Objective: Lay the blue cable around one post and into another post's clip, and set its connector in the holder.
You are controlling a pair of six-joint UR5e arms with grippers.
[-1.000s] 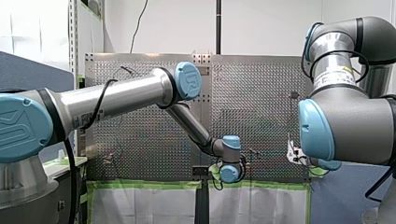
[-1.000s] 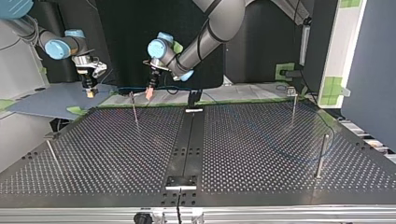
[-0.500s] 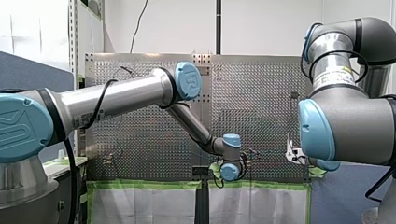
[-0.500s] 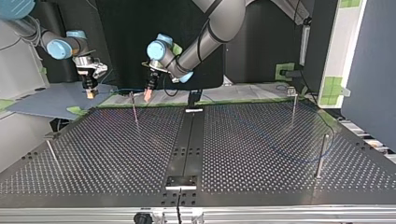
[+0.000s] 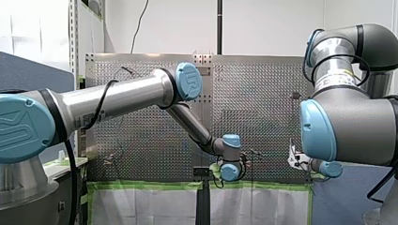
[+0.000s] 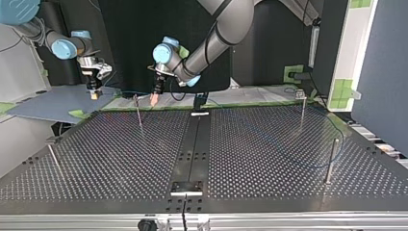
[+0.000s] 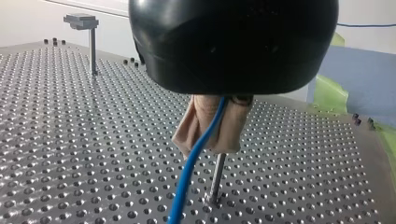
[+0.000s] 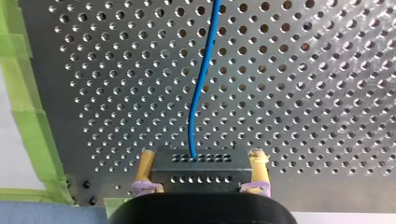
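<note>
Four thin posts rise from the perforated table [image 6: 120, 159]. Nearest in the top view stand a left post [image 6: 53, 158] and a right post [image 6: 331, 161]. The blue cable [image 6: 312, 165] curves faintly over the table's right half, close by the right post; whether it rounds that post cannot be told. Farther off stand a far left post [image 6: 138, 111] and a far right post [image 6: 302, 108]. At the far edge, my left gripper [image 6: 154, 100] hangs just right of the far left post; the left wrist view shows its beige pads [image 7: 229, 133] closed on the cable. Farthest left, my right gripper [image 6: 95, 95] clamps the dark connector [image 8: 201, 170] between yellow fingers [image 8: 145, 163], the cable running out ahead over the table.
</note>
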